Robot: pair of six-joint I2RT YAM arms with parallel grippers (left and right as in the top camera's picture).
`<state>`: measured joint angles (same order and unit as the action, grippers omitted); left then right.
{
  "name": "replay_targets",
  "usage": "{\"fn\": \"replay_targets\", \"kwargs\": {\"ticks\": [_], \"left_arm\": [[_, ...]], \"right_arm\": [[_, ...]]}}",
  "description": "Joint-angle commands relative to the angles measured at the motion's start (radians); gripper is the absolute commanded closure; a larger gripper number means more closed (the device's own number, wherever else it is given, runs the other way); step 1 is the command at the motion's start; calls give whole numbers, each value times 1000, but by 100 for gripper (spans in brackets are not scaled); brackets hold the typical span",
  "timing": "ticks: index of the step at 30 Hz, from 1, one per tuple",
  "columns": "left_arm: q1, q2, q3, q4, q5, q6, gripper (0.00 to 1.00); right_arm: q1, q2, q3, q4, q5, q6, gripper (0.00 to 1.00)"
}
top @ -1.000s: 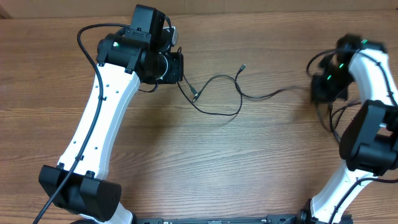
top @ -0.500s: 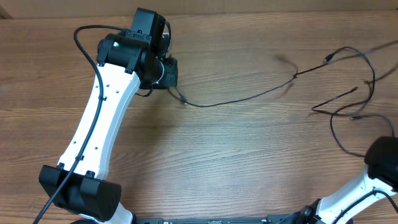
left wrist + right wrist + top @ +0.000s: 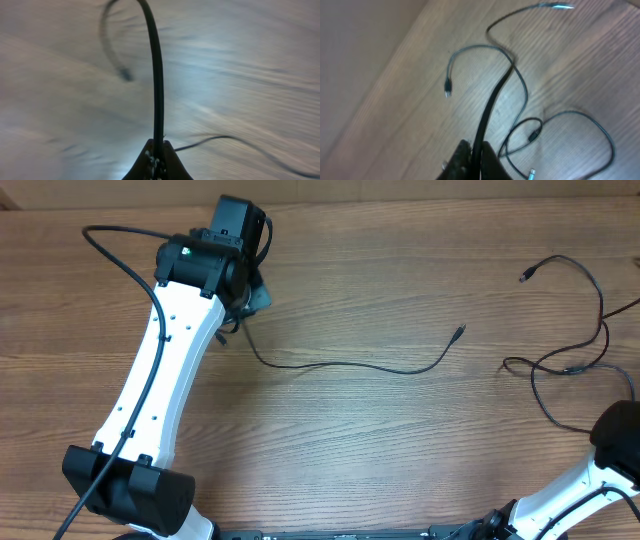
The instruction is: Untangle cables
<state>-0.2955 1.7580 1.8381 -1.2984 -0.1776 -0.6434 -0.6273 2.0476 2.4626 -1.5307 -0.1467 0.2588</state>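
Pulled free since half a second ago, the long cable (image 3: 350, 367) lies slack across the table (image 3: 400, 470), one end pinched in the left gripper (image 3: 158, 160). The other cables (image 3: 572, 358) loop at the right, clamped by the right gripper (image 3: 474, 152), so that separation looks achieved

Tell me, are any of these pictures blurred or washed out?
Overhead view: sharp, evenly lit, the brown wooden table showing grain and the thin black cable crisp. Left wrist view: heavily smeared, with a pale glare over the wood; only that cable's near stretch reads clearly. Right wrist view: mildly soft, the second thin black cable thick and fuzzy near the lens.
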Motion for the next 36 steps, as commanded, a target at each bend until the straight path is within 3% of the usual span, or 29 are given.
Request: {"fn": "replay_targets", "kwargs": {"ticks": [1,4,8,11,13,14,18,21,24,26,31,36], "left_arm": [[-21,-13,16,85,283,158,96],[-32,-13,16,171,511,295,96],[-49,-13,16,277,800,425,96],[-70,-13,16,356,1004,499,96],[-80,-13,16,374,1045,518,96],[-84,-13,16,373,1024,518,95],[-85,-13,16,311,853,516,61],[-85,-13,16,233,721,516,53],[-85,-13,16,169,619,516,53],[-83,-13,16,125,505,492,60],[-37,-13,16,4,122,211,60],[27,-13,16,-44,124,172,58]], "right_arm": [[13,-8,4,-43,18,3,85],[23,-8,4,-96,-1,3,64],[42,-8,4,-126,-50,0,54],[66,-8,4,-142,-53,-1,21],[86,-8,4,-145,-54,-1,11],[96,-8,4,-147,-54,-2,6],[153,-8,3,-163,-58,-84,1],[208,-8,-4,-163,-58,-115,0],[260,-8,-14,-163,-58,-129,0],[297,-8,-28,-163,-56,-137,0],[396,-8,-148,-163,-57,-137,0],[486,-22,-307,-164,-58,-132,0]]}}
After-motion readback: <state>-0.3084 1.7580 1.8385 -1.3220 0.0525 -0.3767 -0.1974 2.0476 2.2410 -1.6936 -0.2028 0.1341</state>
